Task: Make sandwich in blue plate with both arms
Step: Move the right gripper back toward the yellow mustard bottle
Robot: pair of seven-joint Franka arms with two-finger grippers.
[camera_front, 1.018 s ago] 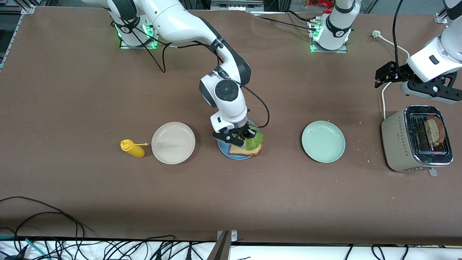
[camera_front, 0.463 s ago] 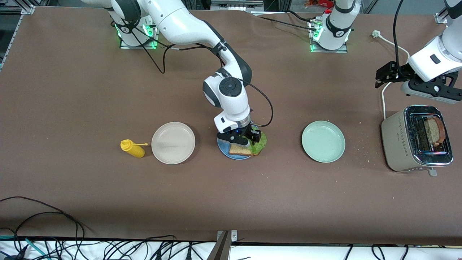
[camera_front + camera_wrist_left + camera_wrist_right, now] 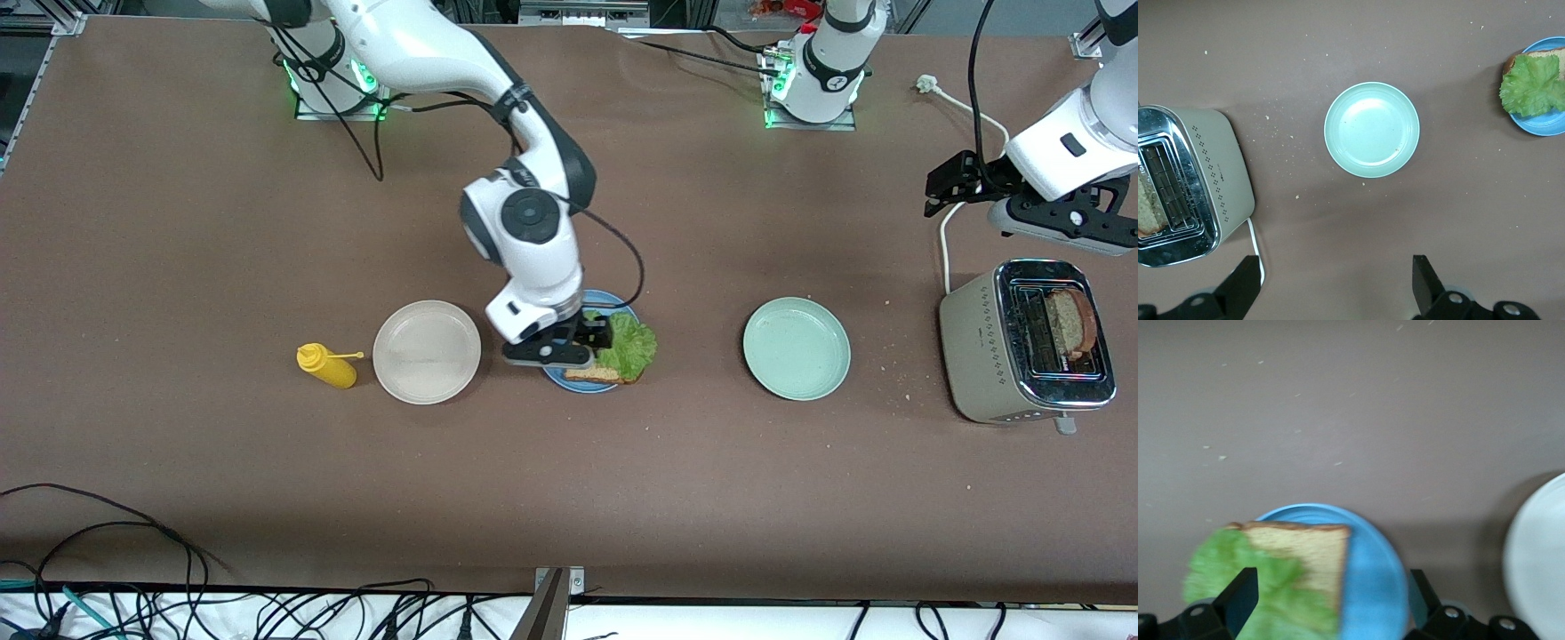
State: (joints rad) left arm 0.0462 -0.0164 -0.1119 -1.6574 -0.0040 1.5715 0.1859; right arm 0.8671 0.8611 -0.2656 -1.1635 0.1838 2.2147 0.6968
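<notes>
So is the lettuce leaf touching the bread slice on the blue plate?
Touching. The left wrist view shows the lettuce leaf lying directly on the bread slice, covering most of it, on the blue plate.

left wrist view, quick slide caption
Open left gripper above pale green plate, toaster holding bread, lettuce-topped slice on blue plate.

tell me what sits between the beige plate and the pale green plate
The blue plate with a bread slice and lettuce, in the front view.
</notes>
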